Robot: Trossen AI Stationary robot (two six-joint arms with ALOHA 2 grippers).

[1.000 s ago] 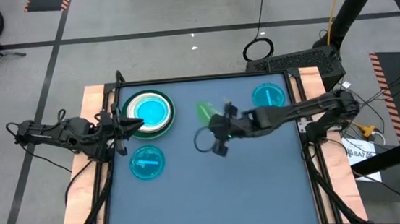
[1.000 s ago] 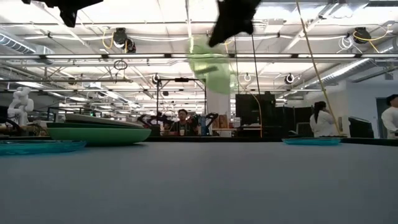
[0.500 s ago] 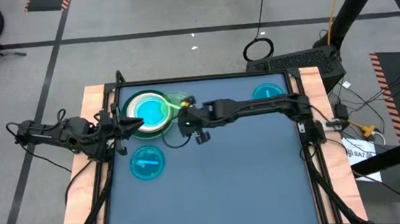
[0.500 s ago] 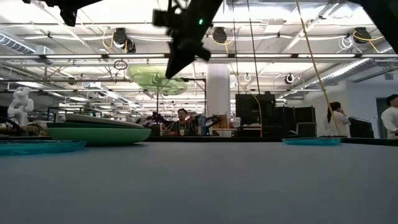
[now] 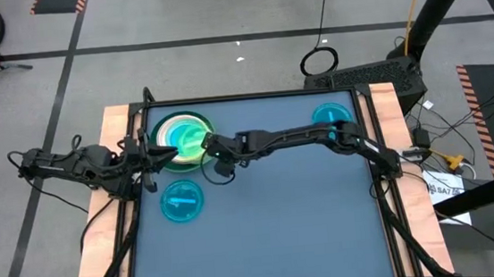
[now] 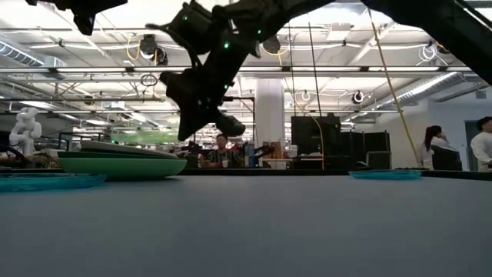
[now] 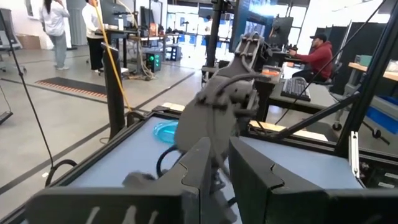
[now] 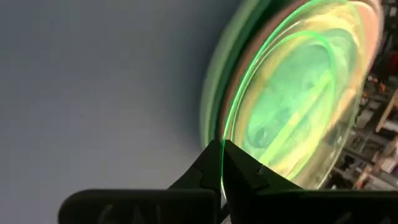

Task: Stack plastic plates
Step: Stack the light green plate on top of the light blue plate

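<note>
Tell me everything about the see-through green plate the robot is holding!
The small translucent bright green plastic plate is round with a raised rim, thin and glossy. The right tool pinches its edge, shut on it, and holds it over the stack of plates at the table's far left. Whether it touches the stack cannot be told.

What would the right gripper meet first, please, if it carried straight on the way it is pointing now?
Most likely the stack of plates at the table's left rear. The right gripper, shut on the small bright green plate, points toward that stack, with the plate over it. How far above the stack it hangs is unclear.
</note>
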